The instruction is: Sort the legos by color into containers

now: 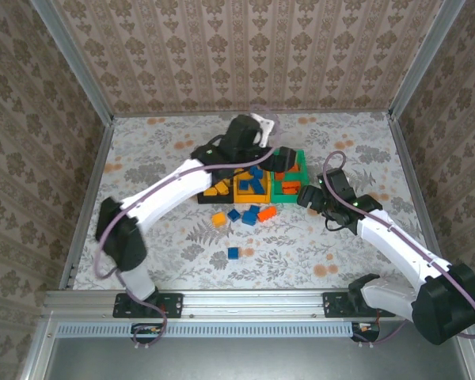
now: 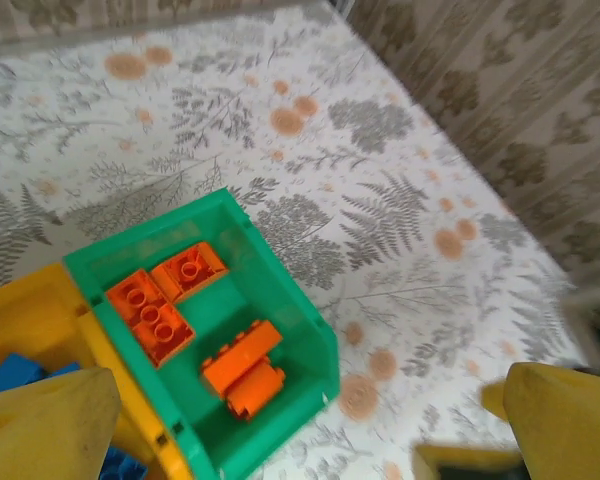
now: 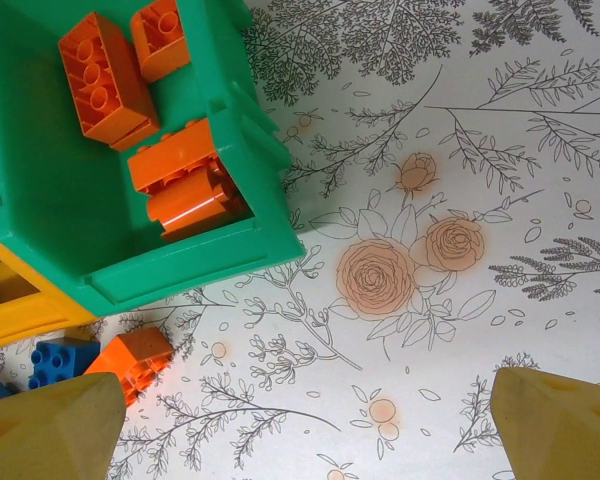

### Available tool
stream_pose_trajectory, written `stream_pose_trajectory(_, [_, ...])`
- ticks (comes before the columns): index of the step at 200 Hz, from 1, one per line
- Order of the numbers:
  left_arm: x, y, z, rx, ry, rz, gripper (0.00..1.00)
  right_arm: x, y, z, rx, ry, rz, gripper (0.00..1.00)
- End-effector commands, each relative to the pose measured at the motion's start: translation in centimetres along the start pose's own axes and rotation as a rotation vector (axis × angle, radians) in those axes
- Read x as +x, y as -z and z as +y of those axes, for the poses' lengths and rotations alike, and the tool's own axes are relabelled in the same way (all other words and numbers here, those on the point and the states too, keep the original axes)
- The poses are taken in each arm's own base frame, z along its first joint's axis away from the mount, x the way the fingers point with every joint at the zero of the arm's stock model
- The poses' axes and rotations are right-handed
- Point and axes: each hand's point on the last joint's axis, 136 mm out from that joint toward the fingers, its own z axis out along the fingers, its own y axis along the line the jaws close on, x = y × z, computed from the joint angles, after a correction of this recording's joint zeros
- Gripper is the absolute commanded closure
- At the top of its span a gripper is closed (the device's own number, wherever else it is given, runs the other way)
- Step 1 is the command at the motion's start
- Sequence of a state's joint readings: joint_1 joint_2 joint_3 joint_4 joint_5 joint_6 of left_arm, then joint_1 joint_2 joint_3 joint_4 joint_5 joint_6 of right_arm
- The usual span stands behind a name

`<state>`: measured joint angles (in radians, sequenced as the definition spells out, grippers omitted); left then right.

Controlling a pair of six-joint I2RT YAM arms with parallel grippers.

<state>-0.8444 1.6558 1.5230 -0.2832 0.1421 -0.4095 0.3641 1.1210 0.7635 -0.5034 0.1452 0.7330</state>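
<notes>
The left pincer (image 2: 310, 390) is released, its two yellow fingers (image 2: 45, 425) wide apart at the bottom corners of the left wrist view, with nothing between them. It hovers over the far left corner of the green container (image 2: 145, 235), which holds four red-orange legos (image 2: 242, 372). The right pincer (image 3: 300, 395) is also released and empty, above bare tabletop (image 3: 430, 150) just beside the same container. At the lower left of its view lie a loose red-orange brick (image 3: 130, 362) and a blue brick (image 3: 65, 358).

In the top view, the yellow container (image 1: 239, 195) in the middle holds blue legos (image 1: 253, 184), and yellow-orange bricks (image 1: 216, 190) lie at the left end of the row, partly hidden by the arm. The sorting seems mostly done. About five loose pieces (image 1: 250, 215) are left below the containers, one blue brick (image 1: 233, 252) lying further toward the bottom.
</notes>
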Motion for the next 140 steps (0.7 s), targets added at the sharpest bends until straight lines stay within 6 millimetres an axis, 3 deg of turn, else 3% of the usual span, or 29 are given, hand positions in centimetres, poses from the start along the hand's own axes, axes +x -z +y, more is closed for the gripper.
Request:
stream_pose_trajectory(1, [1.2, 3.4, 0.8, -0.025, 0.036, -0.046, 0.00, -0.1, 0.2, 0.5, -0.022, 0.010, 0.006, 0.05])
stream_pose_trajectory(11, [2.9, 4.9, 1.4, -0.047, 0.053, -0.032, 0.00, 0.0, 0.0, 0.5, -0.023, 0.010, 0.010, 0.05])
stream_pose_trajectory(41, [11.2, 7.5, 4.4, -0.142, 0.123, 0.122, 0.00, 0.6, -0.8, 0.4, -0.019, 0.008, 0.030, 0.05])
stream_pose_trajectory(61, [17.2, 8.3, 6.1, -0.204, 0.167, 0.256, 0.00, 0.7, -1.1, 0.4, -0.017, 0.006, 0.034, 0.05])
stream_pose_trajectory(84, [22.8, 8.7, 6.6, -0.247, 0.161, 0.389, 0.00, 0.7, -1.3, 0.4, -0.018, 0.005, 0.033, 0.05])
stream_pose_trajectory(118, [28.2, 7.8, 7.1, -0.302, 0.136, 0.525, 0.00, 0.5, -1.4, 0.5, -0.018, -0.001, 0.029, 0.05])
stream_pose_trajectory(140, [30.0, 6.3, 7.1, -0.295, 0.149, 0.566, 0.01, 0.5, -1.4, 0.6, -0.021, -0.001, 0.027, 0.05])
